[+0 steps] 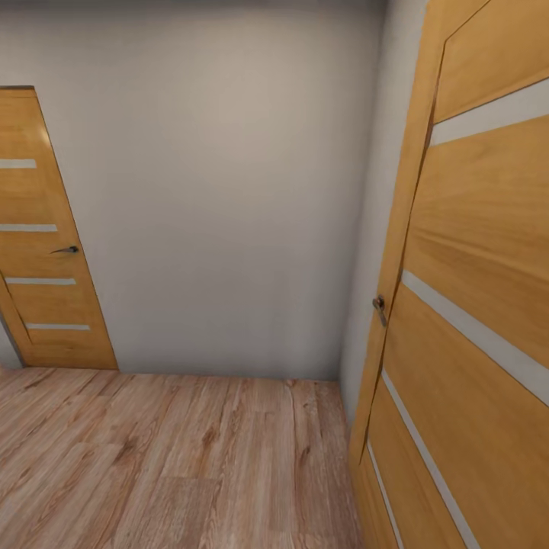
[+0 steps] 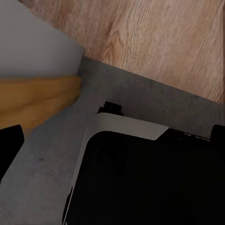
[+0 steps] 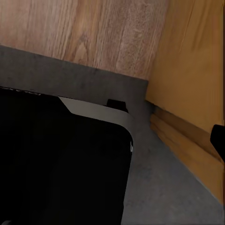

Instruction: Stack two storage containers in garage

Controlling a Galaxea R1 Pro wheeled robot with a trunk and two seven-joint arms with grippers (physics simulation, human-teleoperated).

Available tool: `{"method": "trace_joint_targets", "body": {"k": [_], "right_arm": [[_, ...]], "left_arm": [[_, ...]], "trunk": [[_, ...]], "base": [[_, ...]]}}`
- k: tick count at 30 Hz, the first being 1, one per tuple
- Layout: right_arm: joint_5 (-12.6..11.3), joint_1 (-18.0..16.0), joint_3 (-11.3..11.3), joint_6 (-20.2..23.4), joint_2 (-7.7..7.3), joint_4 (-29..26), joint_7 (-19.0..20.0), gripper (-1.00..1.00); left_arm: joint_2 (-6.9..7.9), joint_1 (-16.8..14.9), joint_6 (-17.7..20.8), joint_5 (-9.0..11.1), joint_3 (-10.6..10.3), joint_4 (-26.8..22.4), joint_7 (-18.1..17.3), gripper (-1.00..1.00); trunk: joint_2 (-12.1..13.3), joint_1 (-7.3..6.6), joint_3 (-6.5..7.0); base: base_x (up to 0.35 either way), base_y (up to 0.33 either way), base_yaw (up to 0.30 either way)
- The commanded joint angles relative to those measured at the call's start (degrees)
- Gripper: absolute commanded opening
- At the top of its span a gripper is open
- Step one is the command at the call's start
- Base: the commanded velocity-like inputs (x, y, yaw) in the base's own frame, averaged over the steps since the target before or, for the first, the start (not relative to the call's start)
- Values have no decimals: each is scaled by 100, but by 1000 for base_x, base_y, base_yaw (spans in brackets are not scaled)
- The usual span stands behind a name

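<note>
Both storage containers are out of view. My left gripper (image 2: pixel 112 140) hangs open over my black, white-trimmed base (image 2: pixel 140 178), one dark fingertip (image 2: pixel 9 147) at each side of that view and nothing between them. My right gripper (image 3: pixel 112 140) is held the same way on the other side of the base (image 3: pixel 61 159), with one fingertip (image 3: pixel 218 140) showing at the view's edge and nothing in it. Under the base lies a grey speckled concrete floor (image 2: pixel 47 159), which meets light wood planks (image 2: pixel 154 42) just ahead.
A pale wall (image 1: pixel 229 191) stands straight ahead across the wood plank floor (image 1: pixel 168 457). A shut wooden door (image 1: pixel 46 244) with a handle is at the far left. A second wooden door (image 1: pixel 473 320) stands very close on my right, its edge beside the base (image 3: pixel 187 93).
</note>
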Motion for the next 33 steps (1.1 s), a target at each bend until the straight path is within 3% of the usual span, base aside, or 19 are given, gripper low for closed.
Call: {"method": "trace_joint_targets", "body": {"k": [1, 8, 33], "right_arm": [[-6, -8, 37, -28, 3, 17, -23, 100], [-6, -8, 37, -28, 3, 17, -23, 100], [-6, -8, 28, -20, 21, 17, -32, 100]], "left_arm": [[2, -4, -11, 28, -7, 3, 10, 100], [-2, -4, -11, 28, -7, 4, 10, 100], [-3, -4, -11, 21, -7, 2, 10, 100]], "trunk": [[-5, 4, -8], [-5, 4, -8], [-5, 4, -8]], "base": [[293, 0, 0], [183, 0, 0], [33, 29, 0]]}}
